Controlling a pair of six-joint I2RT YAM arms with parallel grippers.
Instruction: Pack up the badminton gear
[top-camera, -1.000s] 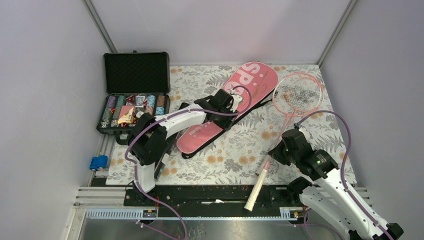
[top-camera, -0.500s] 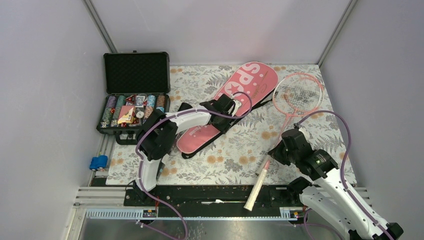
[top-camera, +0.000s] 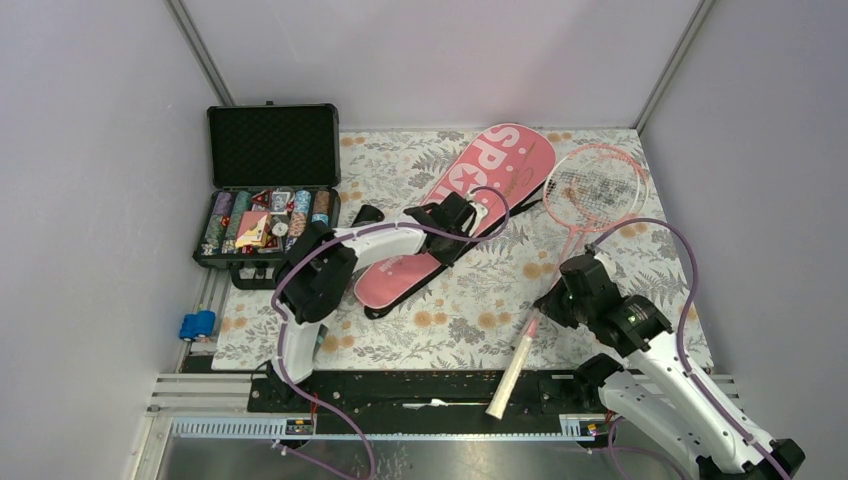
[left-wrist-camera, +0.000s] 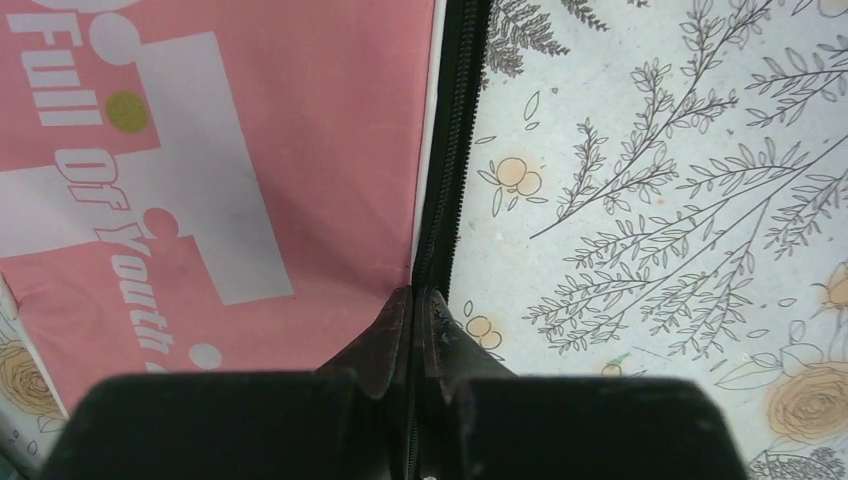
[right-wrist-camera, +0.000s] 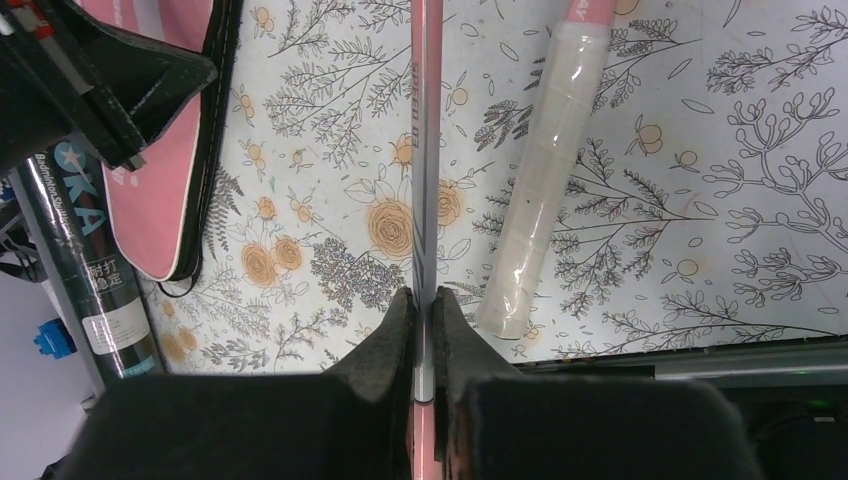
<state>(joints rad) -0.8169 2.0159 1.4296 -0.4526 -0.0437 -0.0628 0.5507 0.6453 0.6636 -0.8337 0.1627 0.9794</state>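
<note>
— Floral cloth (top-camera: 470, 310) over the table. Where is the bag?
— Bag (top-camera: 480, 190) lies flat mid-cloth, pink side up, slanting from near left to far right. Left claw (left-wrist-camera: 412, 300) is pinched shut on its black zip (left-wrist-camera: 452, 150), on the edge facing bare cloth
— And the rackets?
— Rackets (top-camera: 597, 185) have their heads overlapping at the far right, just beside the bag's wide end. Right claw (right-wrist-camera: 422, 298) is clamped on one thin shaft (right-wrist-camera: 423, 150). The other's white handle (right-wrist-camera: 535, 200) lies just beside that shaft, its butt at the cloth's near edge
— Tube?
— Tube (right-wrist-camera: 85, 270), black with teal letters, lies beside the bag's near end, seen best from the right wrist
— Anything else?
— An open case (top-camera: 270, 190) of chips at the far left, and a blue block (top-camera: 197, 324) off the cloth, near left
</note>
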